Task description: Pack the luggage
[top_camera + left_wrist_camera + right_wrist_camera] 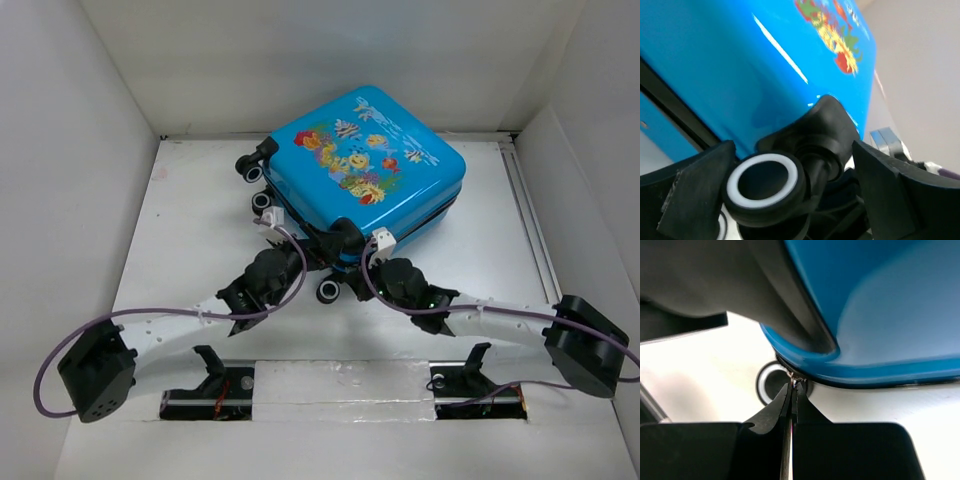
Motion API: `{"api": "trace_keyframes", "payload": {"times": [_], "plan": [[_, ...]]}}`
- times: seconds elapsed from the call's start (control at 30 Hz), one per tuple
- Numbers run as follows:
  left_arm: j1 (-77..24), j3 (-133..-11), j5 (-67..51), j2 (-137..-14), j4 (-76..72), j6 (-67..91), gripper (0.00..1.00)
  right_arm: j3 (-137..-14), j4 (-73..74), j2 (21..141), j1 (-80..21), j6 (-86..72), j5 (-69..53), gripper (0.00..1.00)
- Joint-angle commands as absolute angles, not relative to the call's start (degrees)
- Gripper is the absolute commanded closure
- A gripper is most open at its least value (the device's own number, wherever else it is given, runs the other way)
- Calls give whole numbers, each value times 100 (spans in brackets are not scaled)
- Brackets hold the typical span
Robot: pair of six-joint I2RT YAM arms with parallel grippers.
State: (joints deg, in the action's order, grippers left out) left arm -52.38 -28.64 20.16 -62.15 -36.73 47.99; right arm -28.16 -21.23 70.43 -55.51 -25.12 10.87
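Luggage: small bright-blue hard-shell suitcase with fish-and-coral print [365, 150], lying flat, print up, at the far middle of the white tabletop [200, 220].
Left jaws: released, spread either side of a black wheel with a white ring [765, 182] at the near corner, gripping nothing.
Right jaws: clenched tip to tip at the dark seam [865, 377] between the shells, by a small metal tab [796, 383]; cannot tell if it is pinched.
Done: shells brought together; contents hidden.
Left: probably fastening the seam, which seems to gape on the right.
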Motion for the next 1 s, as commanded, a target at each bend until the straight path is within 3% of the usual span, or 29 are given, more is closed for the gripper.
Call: {"api": "trace_keyframes", "payload": {"times": [0.0,0.1,0.27,0.4,0.63,0.97], "plan": [[-5204,-3330,1975,-5731,-3658,4291,0,-2813,-3278,6689,-5687,-2839,1063,100],[-4222,-3928,2373,-5626,-2815,3999,0,-2813,-3278,6688,-5687,-2839,1063,100],[-1449,-3920,349,-5686,-2961,5279,0,-2760,-3217,6627,-5634,-2761,809,100],[-276,-3647,-553,-6264,-3901,6160,0,-2760,-3164,6575,-5634,-2707,678,100],[431,-4156,-1915,-8084,-4931,6830,0,-2760,-3103,6574,-5634,-2654,413,100],[431,-5194,-2215,-9394,-5220,7145,3,-2760,-3103,6680,-5634,-2654,237,100]]}}
